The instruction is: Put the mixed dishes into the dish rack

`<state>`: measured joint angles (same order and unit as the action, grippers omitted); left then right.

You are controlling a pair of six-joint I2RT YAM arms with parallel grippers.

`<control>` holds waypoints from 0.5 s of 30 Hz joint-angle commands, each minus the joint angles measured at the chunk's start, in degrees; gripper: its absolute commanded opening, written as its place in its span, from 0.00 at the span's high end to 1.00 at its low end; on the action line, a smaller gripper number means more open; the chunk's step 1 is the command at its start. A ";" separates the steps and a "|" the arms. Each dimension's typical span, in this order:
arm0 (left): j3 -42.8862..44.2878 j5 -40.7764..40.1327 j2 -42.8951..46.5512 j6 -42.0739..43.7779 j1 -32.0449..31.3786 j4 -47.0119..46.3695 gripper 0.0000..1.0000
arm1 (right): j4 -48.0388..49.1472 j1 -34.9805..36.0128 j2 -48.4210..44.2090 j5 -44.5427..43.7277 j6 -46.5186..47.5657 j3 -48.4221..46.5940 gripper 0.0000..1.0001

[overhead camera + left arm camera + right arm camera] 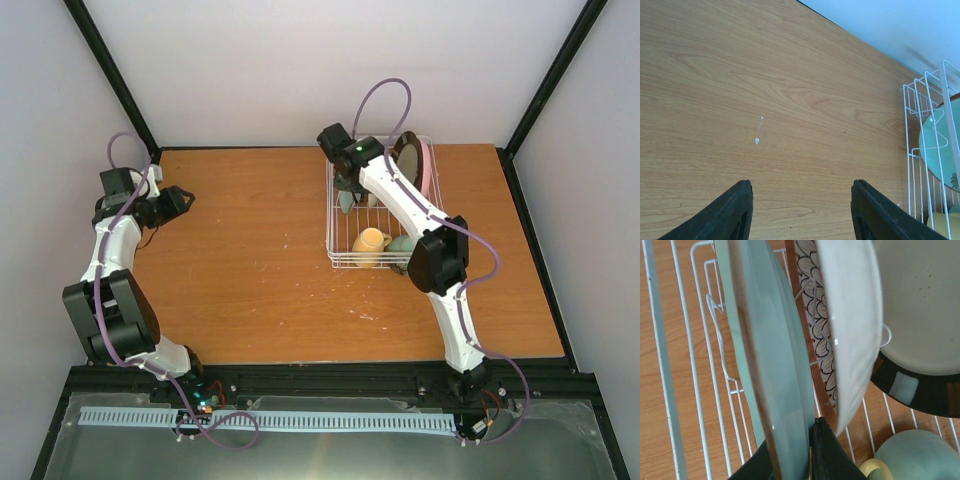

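Now right pincer (795, 456) clamps light teal plate (775, 340) upright in dish rack (345, 262); left pincer (802, 186) spread.

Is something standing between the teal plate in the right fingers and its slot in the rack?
Nothing visible does. The teal plate, clamped by the right fingers, stands upright inside the rack. The patterned plate is close beside it, not across its way.

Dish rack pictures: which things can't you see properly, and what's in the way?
- Top view: the mint green bowl is mostly hidden under the right arm.
- Right wrist view: the pale yellow mug is cut off by the bottom edge.
- Left wrist view: the dish rack and the light teal plate run off the right edge.
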<state>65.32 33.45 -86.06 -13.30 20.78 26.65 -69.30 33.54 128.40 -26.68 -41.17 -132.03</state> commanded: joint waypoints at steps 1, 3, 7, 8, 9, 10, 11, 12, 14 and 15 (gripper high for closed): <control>0.32 -0.43 0.14 1.43 0.47 -0.22 0.46 | 2.91 0.12 1.02 -2.50 1.18 -3.97 0.97; 0.42 -0.44 -0.20 1.49 0.43 -0.24 0.46 | 3.01 0.17 1.83 -1.47 1.67 -4.67 0.97; 0.59 -0.40 -0.83 1.57 0.54 -0.35 0.46 | 3.49 0.21 2.88 0.55 2.05 -4.79 0.96; 0.60 -0.36 -0.96 1.55 0.54 -0.37 0.46 | 3.55 0.21 2.99 0.83 2.21 -4.83 0.90; 0.60 -0.36 -1.06 1.57 0.56 -0.32 0.46 | 3.62 0.21 2.96 1.03 2.17 -4.82 0.83; 0.60 -0.28 -1.15 1.48 0.54 -0.41 0.46 | 3.86 0.21 2.95 1.16 2.32 -4.84 0.79; 0.60 -0.25 -1.21 1.47 0.55 -0.46 0.46 | 4.07 0.21 2.85 1.20 2.42 -4.78 0.74; 0.53 -0.15 -1.30 1.45 0.58 -0.48 0.46 | 4.34 0.21 2.72 1.27 2.67 -4.68 0.66; 0.47 -0.03 -1.48 1.43 0.50 -0.57 0.46 | 5.43 0.20 2.12 1.63 2.93 -3.94 0.56; 0.43 -0.05 -1.54 1.43 0.52 -0.50 0.46 | 6.21 0.21 1.73 1.94 3.17 -3.34 0.55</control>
<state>65.32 33.39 -86.87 -12.93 20.86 26.63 -66.46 33.65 131.44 -24.82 -38.39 -134.91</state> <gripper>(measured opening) 0.543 0.424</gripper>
